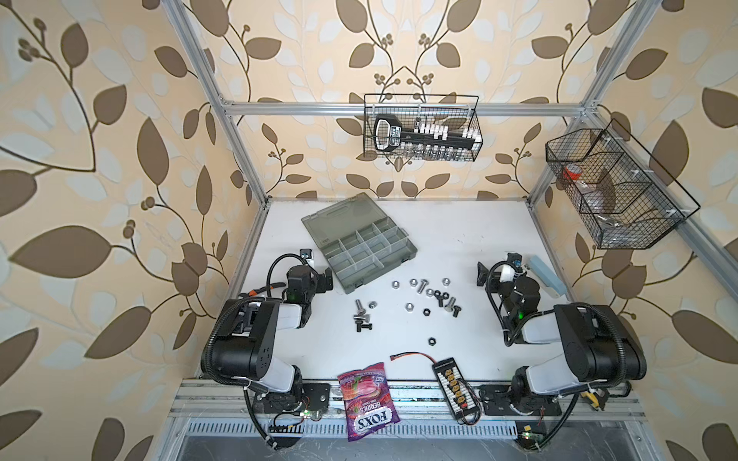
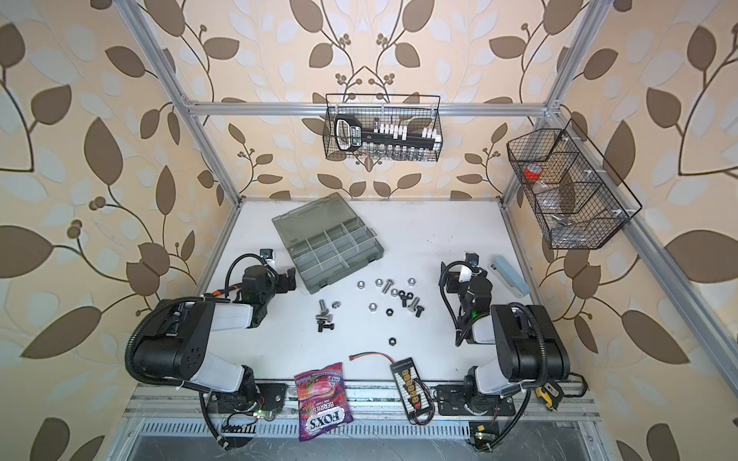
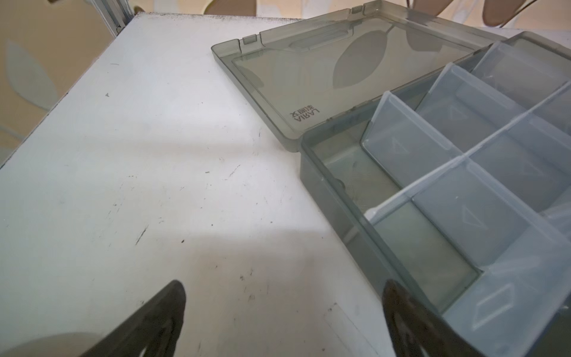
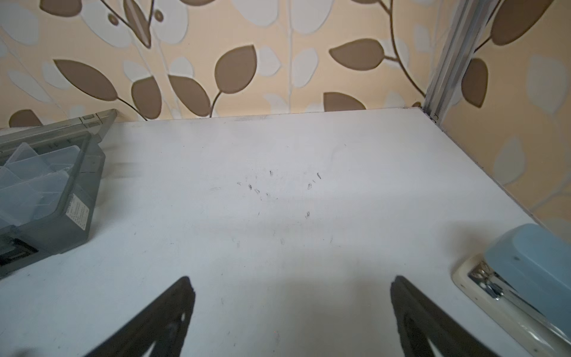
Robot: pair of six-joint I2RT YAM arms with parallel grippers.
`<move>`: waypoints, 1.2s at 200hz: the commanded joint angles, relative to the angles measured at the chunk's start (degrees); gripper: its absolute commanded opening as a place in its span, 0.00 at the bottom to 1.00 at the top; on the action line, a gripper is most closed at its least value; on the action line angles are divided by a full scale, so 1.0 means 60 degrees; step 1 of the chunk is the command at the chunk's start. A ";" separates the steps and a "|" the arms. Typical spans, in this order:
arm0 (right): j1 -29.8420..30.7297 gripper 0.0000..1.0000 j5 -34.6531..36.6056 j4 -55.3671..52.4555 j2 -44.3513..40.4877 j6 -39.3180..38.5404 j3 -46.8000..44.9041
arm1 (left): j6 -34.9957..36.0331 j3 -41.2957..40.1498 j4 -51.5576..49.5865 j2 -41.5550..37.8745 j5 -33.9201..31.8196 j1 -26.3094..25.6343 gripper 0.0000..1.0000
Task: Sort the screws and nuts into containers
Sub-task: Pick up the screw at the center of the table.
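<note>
Jaws on both arms stand wide, empty. Screws [image 1: 423, 286] and nuts [image 1: 409, 306] lie loose on bench [image 1: 459, 239] between them; containers [image 1: 371, 252] unfilled, beside left jaws. Sorting apparently unstarted; next move calls for descending onto one piece.

Eight screws [image 1: 422, 286] on the table [image 1: 459, 239] by the look of it, four silver and four black, though the small pile is hard to split. Ten nuts [image 1: 395, 284], six silver and four black. One organizer case [image 1: 339, 219] with what looks like about ten compartments [image 1: 369, 259]. Two wire baskets [image 1: 639, 227]. One stapler [image 1: 545, 275], one bag of Fox's candy [image 1: 367, 399], one black connector board [image 1: 451, 383].
</note>
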 commanded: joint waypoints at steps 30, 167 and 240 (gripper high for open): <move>0.0047 1.00 0.0104 -0.0014 -0.0129 -0.0032 0.0196 | 0.0081 0.0260 0.0177 -0.0037 0.0115 0.0069 0.99; 0.0046 1.00 0.0104 -0.0017 -0.0117 -0.0027 0.0214 | 0.0079 0.0269 0.0177 -0.0036 0.0120 0.0074 0.99; 0.0036 1.00 0.0104 -0.0018 -0.0141 -0.0028 0.0194 | 0.0064 0.0262 0.0147 -0.0049 0.0214 0.0135 0.99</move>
